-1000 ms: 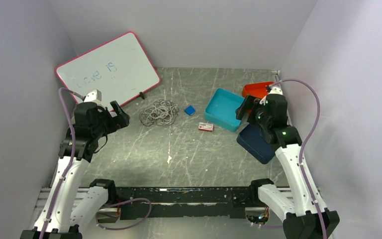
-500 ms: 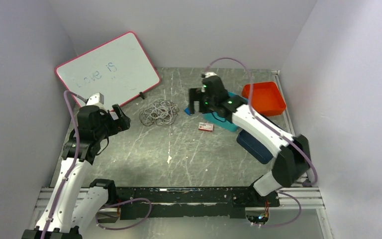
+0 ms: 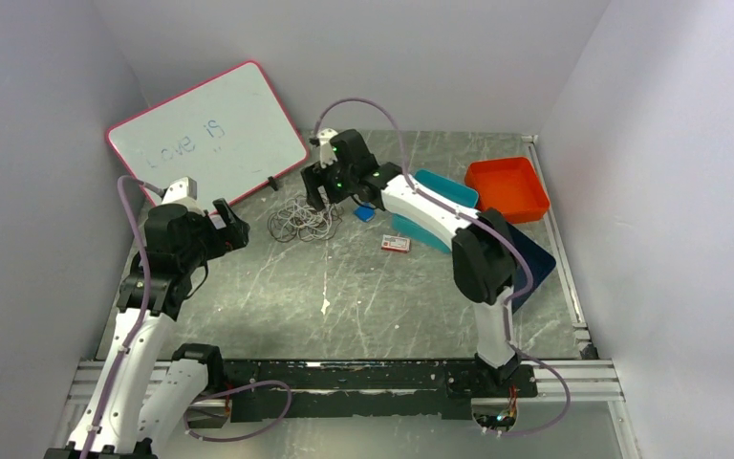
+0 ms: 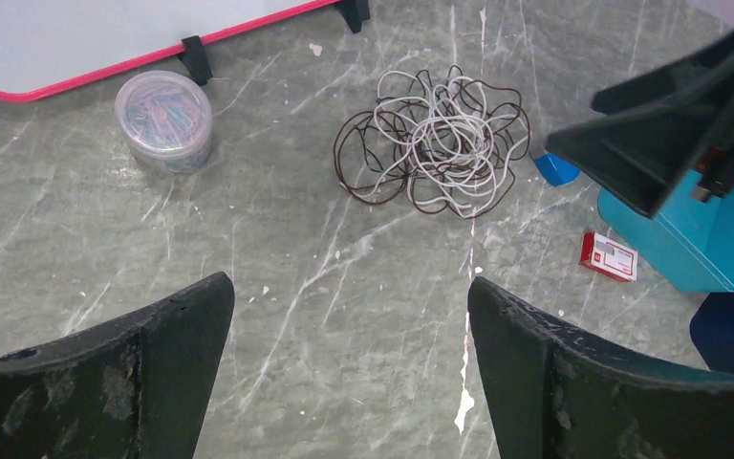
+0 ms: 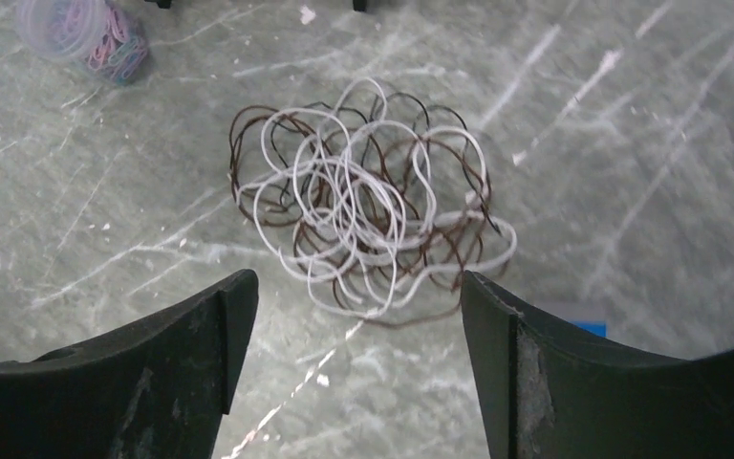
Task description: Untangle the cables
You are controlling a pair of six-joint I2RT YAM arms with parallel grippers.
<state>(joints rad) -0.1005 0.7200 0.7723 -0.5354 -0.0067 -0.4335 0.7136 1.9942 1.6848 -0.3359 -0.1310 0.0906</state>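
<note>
The top camera looks down from behind; both wrist cameras face down, nearer, sharing the cables (image 5: 358,215).

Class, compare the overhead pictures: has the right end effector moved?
Yes. The right end effector swung left, from beside the orange tray to just over the cables.
</note>
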